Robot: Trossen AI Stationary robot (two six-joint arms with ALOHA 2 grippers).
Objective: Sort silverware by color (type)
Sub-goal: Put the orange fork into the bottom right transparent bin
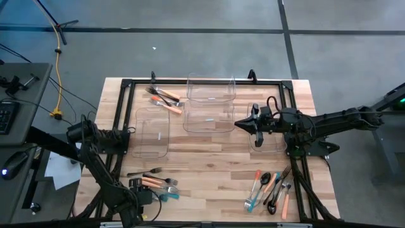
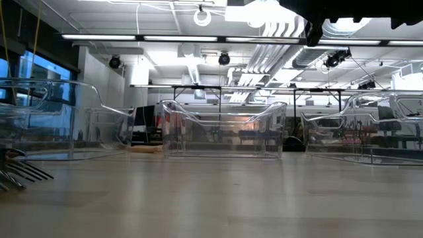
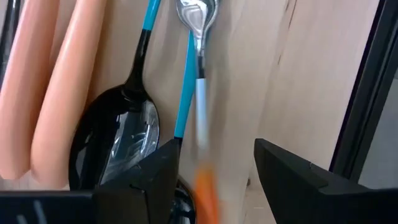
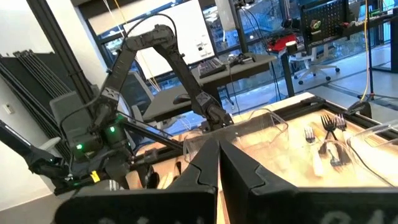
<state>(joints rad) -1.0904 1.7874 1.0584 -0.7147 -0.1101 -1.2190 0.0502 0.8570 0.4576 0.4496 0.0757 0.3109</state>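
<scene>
The silverware lies in three groups on the table (image 1: 209,161). A near-left pile (image 1: 157,183) sits by the front edge, its pieces running roughly left to right: a black piece farthest back, orange handles in the middle, teal ones nearest the edge. The left gripper (image 1: 140,192) hangs low over the left end of this pile. In the left wrist view its jaws stand apart with a blurred orange-handled piece (image 3: 203,155) between the fingers (image 3: 292,180), its metal head (image 3: 197,14) pointing away from the wrist and its long axis in line with the gripper; whether the fingers touch it I cannot tell. Beside it lie a black spoon (image 3: 118,137) with a teal handle, a thin teal handle (image 3: 185,93) and two orange handles (image 3: 59,87), all parallel.

A near-right pile (image 1: 269,190) fans out front to back, slightly slanted, mixing orange, teal and black. A far-left group (image 1: 164,98) of orange-handled pieces lies diagonally beside the bins (image 1: 209,104).

The right gripper (image 1: 242,123) hovers near the middle bins, jaws pressed together and empty.
</scene>
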